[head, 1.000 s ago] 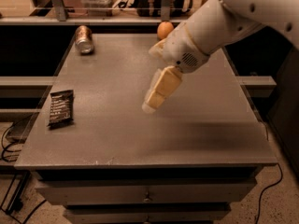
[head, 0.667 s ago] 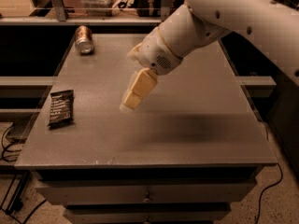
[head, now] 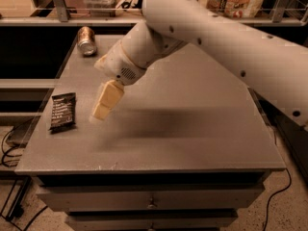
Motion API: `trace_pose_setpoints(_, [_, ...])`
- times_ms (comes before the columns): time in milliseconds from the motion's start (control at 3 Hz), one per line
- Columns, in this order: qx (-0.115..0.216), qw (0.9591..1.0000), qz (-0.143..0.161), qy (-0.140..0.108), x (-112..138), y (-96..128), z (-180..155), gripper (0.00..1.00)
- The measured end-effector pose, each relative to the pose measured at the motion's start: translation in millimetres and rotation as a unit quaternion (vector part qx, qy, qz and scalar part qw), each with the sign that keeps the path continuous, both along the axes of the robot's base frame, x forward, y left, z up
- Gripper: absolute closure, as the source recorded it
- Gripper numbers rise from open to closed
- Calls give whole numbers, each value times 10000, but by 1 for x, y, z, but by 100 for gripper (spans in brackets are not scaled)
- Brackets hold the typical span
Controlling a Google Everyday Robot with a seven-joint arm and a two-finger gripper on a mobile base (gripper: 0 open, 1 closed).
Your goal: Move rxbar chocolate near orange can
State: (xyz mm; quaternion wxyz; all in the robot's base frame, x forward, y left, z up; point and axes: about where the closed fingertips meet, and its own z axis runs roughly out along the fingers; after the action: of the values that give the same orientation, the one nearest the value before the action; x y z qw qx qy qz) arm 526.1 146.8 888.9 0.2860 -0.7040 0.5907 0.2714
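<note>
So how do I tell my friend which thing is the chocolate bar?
Find the big grey table. Near its left edge lies a flat black rectangular wrapper with white writing, the rxbar chocolate, just left of the cream gripper. Its neighbour, the orange-copper metal can, is round and far back.

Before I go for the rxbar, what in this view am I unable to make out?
Camera view only:
1. Gripper hangs just right of the rxbar chocolate; its height above the table cannot be judged from this angle.
2. Rxbar chocolate's white text: too small to read.
3. Orange can, far left corner: markings too small.
4. Table's far edge: partly hidden by the arm, which the right edge cuts off.
</note>
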Motion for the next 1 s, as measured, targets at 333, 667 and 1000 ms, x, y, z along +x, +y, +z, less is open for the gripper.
trace_pose_setpoints(333, [152, 9996, 231, -69, 3, 41, -15, 0])
trace_pose_setpoints(667, [152, 9996, 232, -68, 3, 41, -15, 0])
trace_pose_setpoints(1000, [273, 9993, 226, -80, 4, 50, -19, 0])
